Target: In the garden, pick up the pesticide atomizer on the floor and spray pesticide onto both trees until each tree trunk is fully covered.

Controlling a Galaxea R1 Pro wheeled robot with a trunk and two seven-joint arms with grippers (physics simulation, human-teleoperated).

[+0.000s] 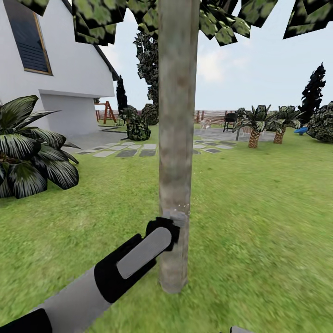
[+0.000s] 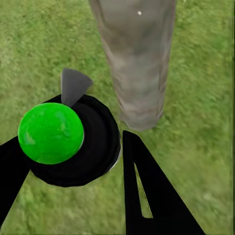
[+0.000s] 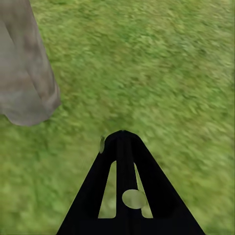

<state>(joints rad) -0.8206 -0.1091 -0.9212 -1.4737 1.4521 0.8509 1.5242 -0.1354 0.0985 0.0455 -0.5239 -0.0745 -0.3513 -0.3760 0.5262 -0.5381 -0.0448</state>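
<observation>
Head view showed my left gripper (image 1: 163, 233) pinching the atomizer (image 2: 68, 142), its nozzle just beside the tree trunk (image 1: 178, 138) on the lawn (image 1: 259, 222), with a few specks of spray on the bark. I judged pickup done and spraying of this trunk only begun; the second tree remained. My right gripper (image 3: 123, 139) hung over grass, fingers pressed together and empty.

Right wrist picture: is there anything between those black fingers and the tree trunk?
Nothing but bare grass lies between the right gripper and the tree trunk, seen in the right wrist view.
</observation>
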